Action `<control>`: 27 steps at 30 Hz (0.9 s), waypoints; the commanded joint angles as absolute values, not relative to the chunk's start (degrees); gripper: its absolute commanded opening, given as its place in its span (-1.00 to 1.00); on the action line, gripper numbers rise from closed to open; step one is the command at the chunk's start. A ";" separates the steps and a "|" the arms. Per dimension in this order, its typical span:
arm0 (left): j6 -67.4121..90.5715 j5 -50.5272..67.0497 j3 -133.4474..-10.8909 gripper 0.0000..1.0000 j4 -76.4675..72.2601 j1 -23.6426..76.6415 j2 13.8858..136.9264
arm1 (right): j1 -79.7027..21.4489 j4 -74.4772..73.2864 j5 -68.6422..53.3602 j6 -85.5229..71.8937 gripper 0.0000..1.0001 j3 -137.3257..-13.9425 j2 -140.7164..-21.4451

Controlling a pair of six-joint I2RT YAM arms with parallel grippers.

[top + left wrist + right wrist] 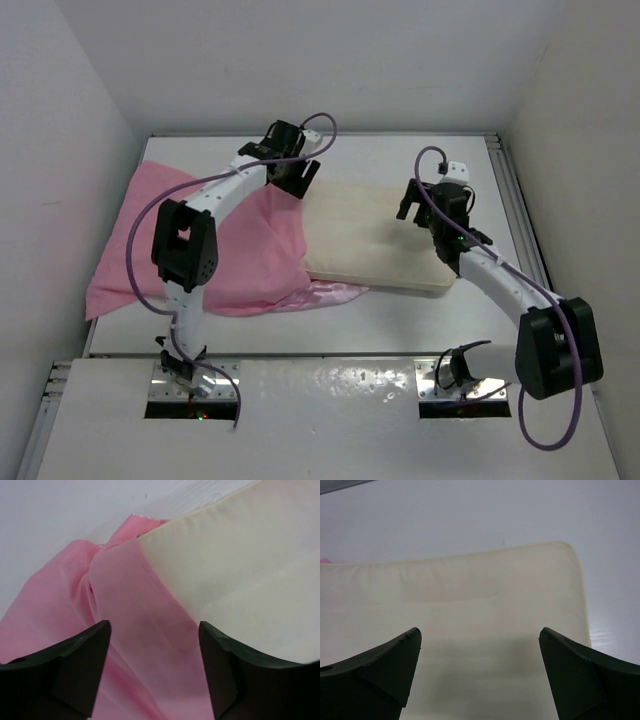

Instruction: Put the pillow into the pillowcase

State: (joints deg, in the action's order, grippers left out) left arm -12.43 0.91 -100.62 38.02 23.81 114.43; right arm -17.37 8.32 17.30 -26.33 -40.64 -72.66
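Observation:
The cream pillow lies across the middle of the table, and its left end meets the mouth of the pink satin pillowcase, which is spread and crumpled on the left. My left gripper hovers open at the pillow's far left corner. In the left wrist view its jaws straddle a pink fold of the pillowcase that overlaps the pillow, gripping nothing. My right gripper stands wide open over the pillow's right part. The right wrist view shows only the pillow under the gripper.
The white table is boxed in by white walls at the back and on both sides. A metal rail runs along its right edge. A glossy pink flap of the pillowcase sticks out under the pillow's near edge.

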 commanded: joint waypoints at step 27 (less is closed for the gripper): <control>-20.91 13.09 -111.81 -1.00 42.00 29.79 115.40 | -36.83 18.37 -20.22 -43.15 -1.00 -31.73 -74.89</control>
State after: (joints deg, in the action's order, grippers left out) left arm -19.44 3.99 -109.97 40.62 26.50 119.46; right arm -34.17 13.54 -11.35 -39.29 -31.16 -77.80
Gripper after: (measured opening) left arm 0.006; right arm 0.020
